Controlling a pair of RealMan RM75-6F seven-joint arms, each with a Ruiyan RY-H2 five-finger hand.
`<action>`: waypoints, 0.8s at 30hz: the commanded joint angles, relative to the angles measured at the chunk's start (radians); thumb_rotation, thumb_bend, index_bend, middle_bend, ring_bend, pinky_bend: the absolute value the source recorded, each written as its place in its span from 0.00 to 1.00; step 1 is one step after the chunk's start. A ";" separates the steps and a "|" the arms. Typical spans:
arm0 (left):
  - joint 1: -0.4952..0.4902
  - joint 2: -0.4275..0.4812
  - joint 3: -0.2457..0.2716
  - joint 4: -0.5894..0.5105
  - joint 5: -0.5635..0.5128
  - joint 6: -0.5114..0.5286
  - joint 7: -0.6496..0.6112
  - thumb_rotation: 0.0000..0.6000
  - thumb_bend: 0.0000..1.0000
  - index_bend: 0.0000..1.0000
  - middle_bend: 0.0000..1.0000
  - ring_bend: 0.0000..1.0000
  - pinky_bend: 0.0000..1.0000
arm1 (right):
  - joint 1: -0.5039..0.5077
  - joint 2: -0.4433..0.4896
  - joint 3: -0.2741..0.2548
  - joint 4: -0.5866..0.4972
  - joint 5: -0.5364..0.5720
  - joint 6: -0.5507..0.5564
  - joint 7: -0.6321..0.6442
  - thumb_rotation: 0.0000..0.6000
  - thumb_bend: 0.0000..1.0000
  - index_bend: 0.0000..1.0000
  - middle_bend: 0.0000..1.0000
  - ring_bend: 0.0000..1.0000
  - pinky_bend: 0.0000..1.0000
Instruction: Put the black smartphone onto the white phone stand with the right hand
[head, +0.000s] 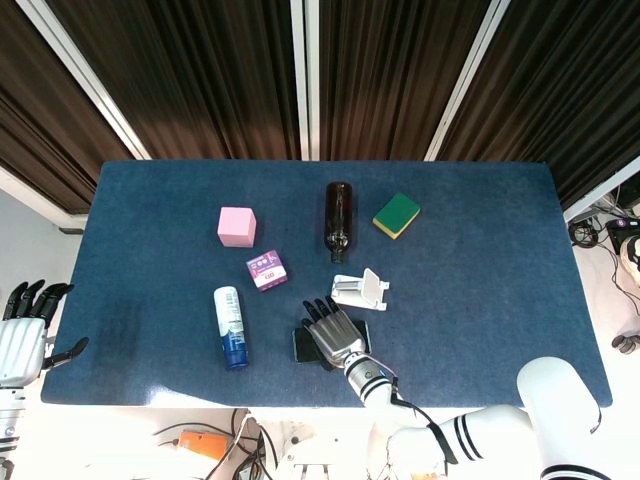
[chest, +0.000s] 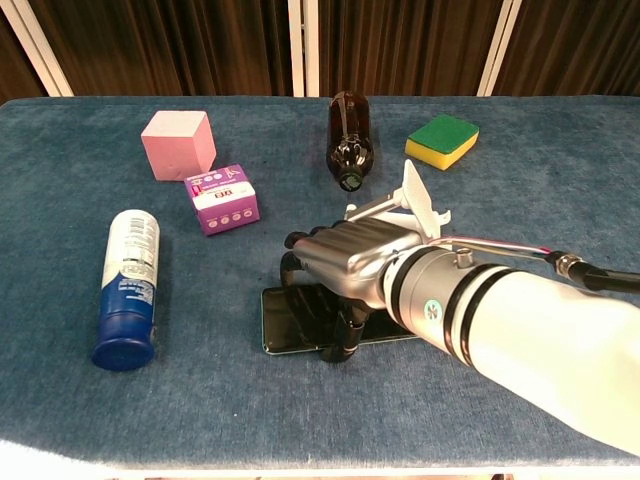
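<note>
Hands first: the left hand (head: 22, 335) hangs off the surface's (head: 150, 200) left edge, far left of the black smartphone (chest: 290, 322), fingers apart and holding nothing. Right of it come the spray can (chest: 127, 288), pink block (chest: 179, 143) and purple box (chest: 225, 198). The phone lies flat on the surface. The right hand (chest: 345, 265) sits on top of it, fingers curled down; I cannot tell if it grips yet. It should probably pinch both long edges firmly, then lift level. Behind the phone, the brown bottle (chest: 349, 139) lies on its side; I cannot see inside. The white phone stand (chest: 410, 200) is just behind the phone, the sponge (chest: 442, 139) farther right.
</note>
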 joint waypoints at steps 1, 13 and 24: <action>0.000 -0.001 0.001 0.001 0.001 0.000 -0.001 1.00 0.11 0.17 0.16 0.06 0.00 | -0.016 0.012 -0.011 0.004 -0.051 -0.016 0.061 1.00 0.39 0.53 0.03 0.00 0.00; -0.004 -0.004 0.000 -0.005 0.008 0.004 0.006 1.00 0.11 0.17 0.16 0.06 0.00 | -0.089 0.049 -0.046 0.066 -0.323 -0.091 0.350 1.00 0.40 0.61 0.42 0.24 0.03; -0.003 0.001 0.002 -0.023 0.010 0.005 0.021 1.00 0.11 0.17 0.16 0.06 0.00 | -0.103 0.100 -0.063 0.157 -0.581 -0.210 0.628 1.00 0.47 0.65 0.47 0.38 0.49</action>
